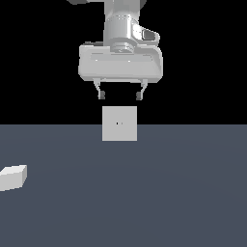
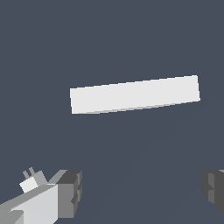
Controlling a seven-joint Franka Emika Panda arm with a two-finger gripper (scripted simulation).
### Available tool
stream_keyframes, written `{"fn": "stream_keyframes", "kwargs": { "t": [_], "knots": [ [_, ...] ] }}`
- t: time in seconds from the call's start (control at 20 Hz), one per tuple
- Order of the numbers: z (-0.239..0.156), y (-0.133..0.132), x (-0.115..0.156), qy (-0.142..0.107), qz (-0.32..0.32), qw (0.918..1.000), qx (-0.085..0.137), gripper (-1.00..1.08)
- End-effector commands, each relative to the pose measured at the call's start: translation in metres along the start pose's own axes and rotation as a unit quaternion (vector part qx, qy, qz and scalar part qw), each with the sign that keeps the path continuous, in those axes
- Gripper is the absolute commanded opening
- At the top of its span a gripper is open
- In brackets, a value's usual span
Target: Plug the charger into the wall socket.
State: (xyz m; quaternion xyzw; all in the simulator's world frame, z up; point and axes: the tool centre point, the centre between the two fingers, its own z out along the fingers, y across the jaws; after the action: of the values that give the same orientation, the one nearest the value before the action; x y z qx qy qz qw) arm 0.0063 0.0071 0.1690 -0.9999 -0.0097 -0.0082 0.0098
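While hanging above the socket (image 1: 119,123): claw (image 1: 120,95), spread wide, holding nothing. Charger (image 1: 12,176): flat on floor (image 1: 159,193), well apart, toward exterior view's left.

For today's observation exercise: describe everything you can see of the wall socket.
The wall socket is a flat, light-grey square plate of plain matte look, hovering upright above the dark floor. Two tiny dark holes sit at its centre. Seen from above in the wrist view, it is a thin slab. Nothing touches it; the open tool hangs above it.
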Motion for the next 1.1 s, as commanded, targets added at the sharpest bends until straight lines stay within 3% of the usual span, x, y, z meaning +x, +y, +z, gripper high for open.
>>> {"fn": "stream_keyframes", "kwargs": {
  "t": [0.0,0.5,1.05],
  "knots": [
    [0.0,0.0,0.0,0.0,0.0,1.0,0.0,1.0],
    [0.014,-0.026,-0.009,0.009,-0.034,0.9994,0.002,1.0],
    [0.06,-0.107,-0.05,0.036,-0.144,0.9888,0.008,1.0]
  ]
}}
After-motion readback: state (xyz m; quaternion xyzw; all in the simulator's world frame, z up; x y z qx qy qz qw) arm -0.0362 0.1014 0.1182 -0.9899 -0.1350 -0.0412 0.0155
